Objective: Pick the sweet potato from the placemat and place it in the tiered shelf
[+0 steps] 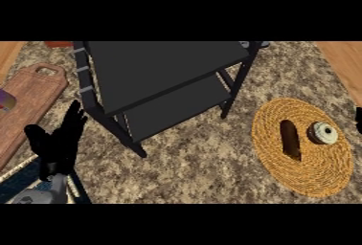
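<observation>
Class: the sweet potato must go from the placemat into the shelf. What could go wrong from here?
1. A round object sits close beside the sweet potato on the placemat; a reach might knock it.
2. The posts of the shelf could catch the potato going in.

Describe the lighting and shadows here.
Head view: even light, no glare; the black metal tiered shelf looks flat grey, no highlights; the brown oblong sweet potato casts a dark shadow at its lower right onto the round woven placemat.
</observation>
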Controlling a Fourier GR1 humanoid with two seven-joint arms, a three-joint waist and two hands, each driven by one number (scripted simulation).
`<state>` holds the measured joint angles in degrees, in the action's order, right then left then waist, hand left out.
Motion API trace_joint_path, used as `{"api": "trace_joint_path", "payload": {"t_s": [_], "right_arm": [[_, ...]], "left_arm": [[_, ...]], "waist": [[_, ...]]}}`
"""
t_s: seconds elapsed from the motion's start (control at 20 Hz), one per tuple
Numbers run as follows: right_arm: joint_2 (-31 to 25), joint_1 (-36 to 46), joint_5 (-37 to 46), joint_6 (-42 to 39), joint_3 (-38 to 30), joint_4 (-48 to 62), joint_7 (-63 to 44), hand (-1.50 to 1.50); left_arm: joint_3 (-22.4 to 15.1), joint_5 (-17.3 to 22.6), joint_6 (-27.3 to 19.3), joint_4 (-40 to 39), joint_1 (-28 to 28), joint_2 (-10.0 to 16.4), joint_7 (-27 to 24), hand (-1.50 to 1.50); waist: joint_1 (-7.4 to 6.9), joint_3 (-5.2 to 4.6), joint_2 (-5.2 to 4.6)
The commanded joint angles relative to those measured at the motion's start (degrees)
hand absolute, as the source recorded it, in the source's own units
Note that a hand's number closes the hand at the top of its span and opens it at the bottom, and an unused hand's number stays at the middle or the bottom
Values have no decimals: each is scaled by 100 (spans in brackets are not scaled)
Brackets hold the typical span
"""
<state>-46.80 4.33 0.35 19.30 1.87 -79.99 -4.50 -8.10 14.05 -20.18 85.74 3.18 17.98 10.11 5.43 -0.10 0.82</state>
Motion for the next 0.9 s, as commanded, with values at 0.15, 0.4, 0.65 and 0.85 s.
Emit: {"api": "trace_joint_path", "payload": {"t_s": [0.15, 0.4, 0.65, 0.85], "right_arm": [[-763, -1114, 607, 634, -497, -881, -633, -150], [-1097, -1985, 529, -85, -186, -2340, -1247, -150], [-1373, -2064, 694, -369, 84, -3486, -2677, -150], [-1816, -1956, 814, -815, 253, -4180, -4101, -150]], "left_arm": [[131, 549, 833, -514, -364, 314, 499, 0], [177, 627, 872, -563, -294, 238, 538, 0], [167, 618, 1126, -704, -336, 286, 357, 0], [6, 486, 847, -584, -54, 114, 697, 0]], "waist": [[-205, -16, -33], [-212, -24, -31], [-405, -30, -69], [-491, -21, -82]]}}
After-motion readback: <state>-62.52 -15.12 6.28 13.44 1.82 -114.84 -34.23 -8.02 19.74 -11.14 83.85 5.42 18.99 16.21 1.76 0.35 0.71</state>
